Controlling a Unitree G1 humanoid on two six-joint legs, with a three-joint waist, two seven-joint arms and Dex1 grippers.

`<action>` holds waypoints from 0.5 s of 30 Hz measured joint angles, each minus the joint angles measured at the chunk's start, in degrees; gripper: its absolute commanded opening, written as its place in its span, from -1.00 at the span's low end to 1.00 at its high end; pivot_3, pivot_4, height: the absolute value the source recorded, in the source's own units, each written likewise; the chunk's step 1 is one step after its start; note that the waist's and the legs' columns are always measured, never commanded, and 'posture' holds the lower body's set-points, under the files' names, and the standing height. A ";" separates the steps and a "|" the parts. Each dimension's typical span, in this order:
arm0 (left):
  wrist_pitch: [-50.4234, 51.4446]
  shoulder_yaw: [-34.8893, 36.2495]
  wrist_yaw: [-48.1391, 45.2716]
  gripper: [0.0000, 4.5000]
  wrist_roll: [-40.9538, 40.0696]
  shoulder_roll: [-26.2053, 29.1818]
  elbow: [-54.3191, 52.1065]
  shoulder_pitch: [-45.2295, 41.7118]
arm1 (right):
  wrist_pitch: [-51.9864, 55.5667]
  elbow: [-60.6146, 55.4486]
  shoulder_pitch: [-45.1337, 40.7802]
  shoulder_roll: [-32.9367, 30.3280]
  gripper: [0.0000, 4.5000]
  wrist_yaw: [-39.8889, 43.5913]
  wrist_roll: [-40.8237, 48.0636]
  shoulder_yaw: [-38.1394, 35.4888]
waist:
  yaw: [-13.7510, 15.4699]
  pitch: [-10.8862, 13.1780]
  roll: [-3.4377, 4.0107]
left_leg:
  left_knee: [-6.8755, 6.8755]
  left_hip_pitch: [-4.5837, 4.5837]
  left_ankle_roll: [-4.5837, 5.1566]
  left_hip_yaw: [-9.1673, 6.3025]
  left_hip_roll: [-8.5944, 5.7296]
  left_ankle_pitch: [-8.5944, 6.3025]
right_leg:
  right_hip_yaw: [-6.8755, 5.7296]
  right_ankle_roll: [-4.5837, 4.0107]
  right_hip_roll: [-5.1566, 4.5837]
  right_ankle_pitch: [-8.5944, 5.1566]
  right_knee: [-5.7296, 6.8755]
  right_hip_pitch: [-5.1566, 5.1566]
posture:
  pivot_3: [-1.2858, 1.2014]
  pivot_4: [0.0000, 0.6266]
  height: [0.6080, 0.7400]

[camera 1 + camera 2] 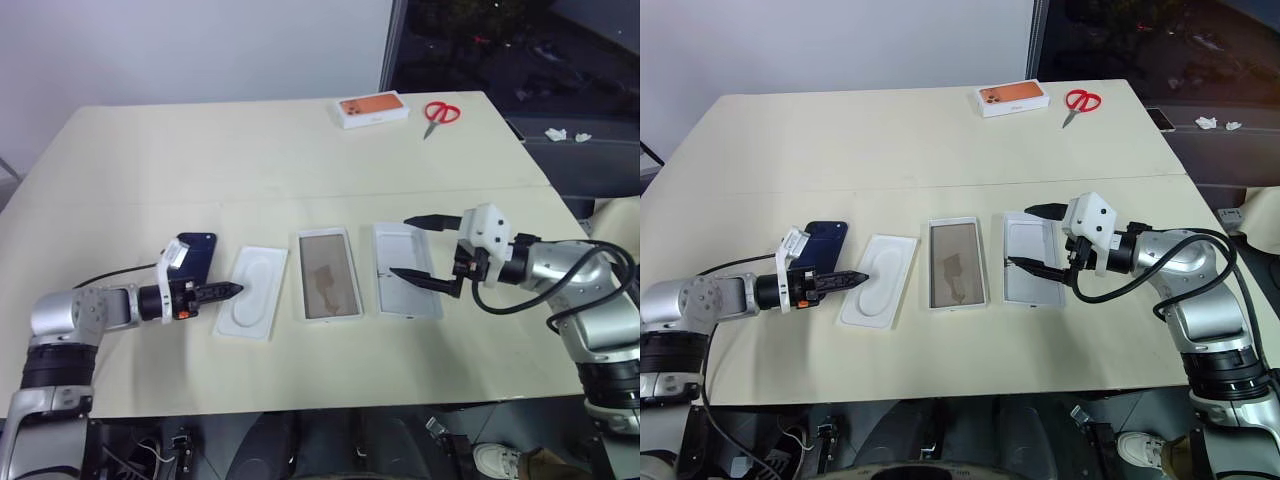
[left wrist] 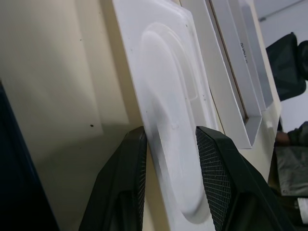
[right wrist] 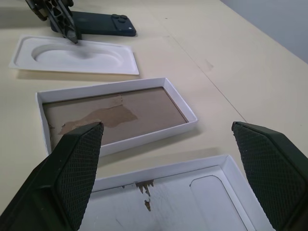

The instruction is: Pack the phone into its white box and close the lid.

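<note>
Two hands: left hand (image 1: 232,291) narrow astride insert (image 1: 252,292) edge; right hand (image 1: 420,248) wide; phone (image 1: 196,256) half-hidden.

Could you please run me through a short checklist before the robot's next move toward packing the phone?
1. Phone free on the table, nothing on it: ok.
2. White box lying open, brown floor empty: ok.
3. Lid lying inside-up beside the box, uncovered: ok.
4. Left gripper aimed at the phone: not ok; its fingers straddle the near edge of the white insert instead.
5. Left gripper gripping the insert: cannot tell.
6. Right gripper open and holding nothing, above the lid: ok.
</note>
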 measured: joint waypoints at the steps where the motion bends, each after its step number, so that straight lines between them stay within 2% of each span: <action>1: -0.01 0.07 0.00 -0.36 -0.10 -0.04 0.09 0.05 | 0.01 -0.03 0.00 0.00 1.00 -0.02 0.00 0.00 | 0.00 0.00 0.00 | 0.00 0.00 0.00 0.00 0.00 0.00 | 0.00 0.00 0.00 0.00 0.00 0.00 | 0.03 -0.52 1.00; 3: -0.01 0.19 0.07 -0.63 -0.13 -0.05 0.31 0.28 | 0.01 -0.04 0.00 0.00 1.00 -0.11 -0.01 0.00 | -0.03 0.00 0.00 | 0.00 0.00 0.00 0.00 0.00 0.00 | 0.00 0.00 0.00 0.00 0.00 0.00 | 0.03 -0.52 1.00; 5: 0.26 0.37 -0.25 -0.99 -0.66 -0.04 -0.52 0.40 | 0.01 -0.07 0.08 0.04 1.00 -0.24 -0.04 0.04 | 0.01 -0.06 0.10 | -0.01 0.04 0.00 0.00 0.00 0.00 | 0.00 0.00 -0.01 0.00 0.00 0.03 | 0.03 -0.52 1.00; 15: 4.06 3.28 -1.95 -0.99 -3.75 0.24 1.28 1.21 | 0.20 -1.09 0.18 0.03 1.00 -0.45 0.01 0.06 | -0.08 -0.13 0.23 | -0.05 0.18 0.00 0.01 0.01 0.00 | 0.00 0.00 0.00 -0.01 -0.01 0.13 | 0.03 -0.52 1.00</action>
